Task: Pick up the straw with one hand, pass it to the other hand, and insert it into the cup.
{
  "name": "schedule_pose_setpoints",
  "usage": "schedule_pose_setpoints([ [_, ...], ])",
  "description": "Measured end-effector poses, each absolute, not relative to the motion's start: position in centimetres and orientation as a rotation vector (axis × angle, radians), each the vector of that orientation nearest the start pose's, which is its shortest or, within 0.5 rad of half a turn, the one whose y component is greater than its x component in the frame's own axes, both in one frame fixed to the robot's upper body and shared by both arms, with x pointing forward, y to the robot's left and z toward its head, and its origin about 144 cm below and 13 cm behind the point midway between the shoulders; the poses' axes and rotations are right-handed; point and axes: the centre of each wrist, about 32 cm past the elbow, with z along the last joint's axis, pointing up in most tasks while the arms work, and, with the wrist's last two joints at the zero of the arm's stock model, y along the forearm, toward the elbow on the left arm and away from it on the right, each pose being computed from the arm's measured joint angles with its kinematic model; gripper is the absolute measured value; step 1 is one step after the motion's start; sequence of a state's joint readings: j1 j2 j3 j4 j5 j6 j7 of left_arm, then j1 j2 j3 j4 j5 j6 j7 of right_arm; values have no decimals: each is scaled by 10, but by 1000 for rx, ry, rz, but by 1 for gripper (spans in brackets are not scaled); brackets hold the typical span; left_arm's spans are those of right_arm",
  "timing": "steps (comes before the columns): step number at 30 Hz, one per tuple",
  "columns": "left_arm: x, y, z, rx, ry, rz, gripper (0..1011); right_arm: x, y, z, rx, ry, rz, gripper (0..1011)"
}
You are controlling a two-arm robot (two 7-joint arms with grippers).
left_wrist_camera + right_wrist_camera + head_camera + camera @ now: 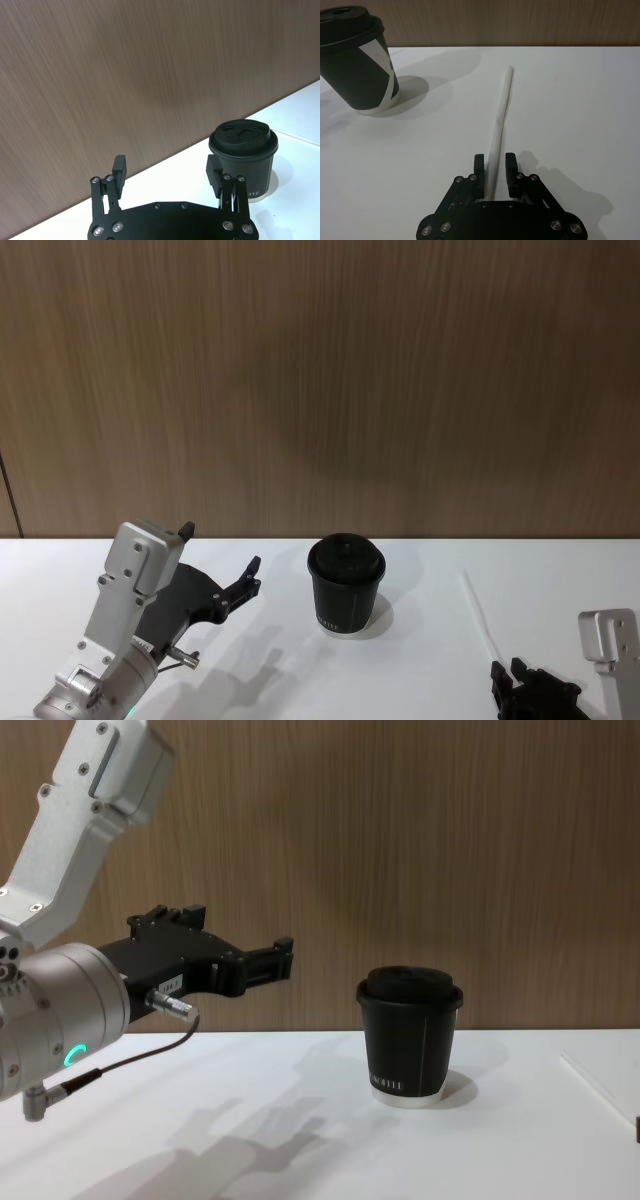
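Straddling the straw (505,95) right of the cup (345,585), our right claw (494,162) is narrow, not visibly pinching; our left claw (167,167) hangs wide, left of it.

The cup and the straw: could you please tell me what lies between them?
Nothing: only bare white table separates the cup from the straw, seen in the head view.

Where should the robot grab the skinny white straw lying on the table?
Grip the straw at its near end, from above, with the right gripper. It lies flat on the table, thin and straight, pointing away from that gripper, whose open fingers straddle it, so closing across its width should pinch it.
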State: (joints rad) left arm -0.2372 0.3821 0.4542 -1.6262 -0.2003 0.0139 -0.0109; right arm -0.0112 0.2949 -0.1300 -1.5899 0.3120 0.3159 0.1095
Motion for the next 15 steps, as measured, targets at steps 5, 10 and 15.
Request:
schedule_pose_setpoints([
  [5,492,198,1204,61,-268,1124,1000,453,-272,1142,-251,277,-1314,226],
  [10,492,198,1204,61,-268,1124,1000,453,-272,1142,-251,277,-1314,197],
  [15,492,198,1204,61,-268,1124,1000,453,-272,1142,-251,277,-1314,163],
])
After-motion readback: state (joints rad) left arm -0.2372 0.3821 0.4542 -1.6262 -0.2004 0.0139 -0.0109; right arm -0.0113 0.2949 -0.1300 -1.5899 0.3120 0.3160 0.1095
